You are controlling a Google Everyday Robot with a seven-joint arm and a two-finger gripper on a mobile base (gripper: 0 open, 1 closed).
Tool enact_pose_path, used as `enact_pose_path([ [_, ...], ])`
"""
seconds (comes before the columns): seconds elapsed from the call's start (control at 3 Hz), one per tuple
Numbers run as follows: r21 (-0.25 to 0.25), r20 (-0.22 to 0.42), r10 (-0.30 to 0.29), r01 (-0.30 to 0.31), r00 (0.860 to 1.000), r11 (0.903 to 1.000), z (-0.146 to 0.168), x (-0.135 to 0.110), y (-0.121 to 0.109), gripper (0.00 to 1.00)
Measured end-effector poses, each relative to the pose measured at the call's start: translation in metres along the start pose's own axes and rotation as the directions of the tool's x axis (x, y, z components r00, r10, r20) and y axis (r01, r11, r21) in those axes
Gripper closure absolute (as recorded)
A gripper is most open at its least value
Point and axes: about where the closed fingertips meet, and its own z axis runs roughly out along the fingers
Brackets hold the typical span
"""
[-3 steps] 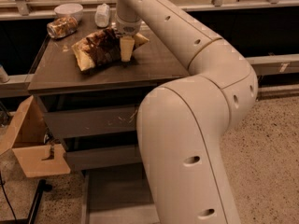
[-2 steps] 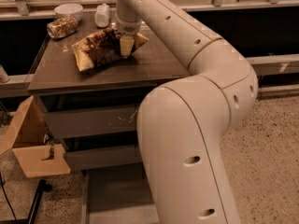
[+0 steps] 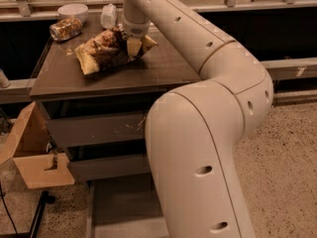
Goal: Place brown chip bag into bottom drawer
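Note:
The brown chip bag [image 3: 105, 52] lies crinkled on the back of the cabinet top [image 3: 114, 78], with pale yellow ends. My gripper [image 3: 133, 46] reaches down from above onto the bag's right end and touches it. The bottom drawer [image 3: 124, 209] is pulled out at the cabinet's foot, a shallow grey-brown tray. It looks empty, and my arm hides its right side.
A shiny can [image 3: 66, 29], a white bowl [image 3: 73, 10] and a small white packet [image 3: 109, 16] sit at the back left of the top. An open cardboard box [image 3: 34, 155] stands left of the cabinet. My bulky arm [image 3: 198, 148] fills the right foreground.

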Motion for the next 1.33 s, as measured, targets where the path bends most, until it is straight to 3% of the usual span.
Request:
enact_pose_path([
  [0.67,-0.002,0.000,0.000,0.000,1.000,1.0000,0.000,0.000,0.000,1.00],
  [1.33,0.005,0.019,0.016,-0.016,1.000,0.9999,-0.038,0.012,0.002,1.00],
])
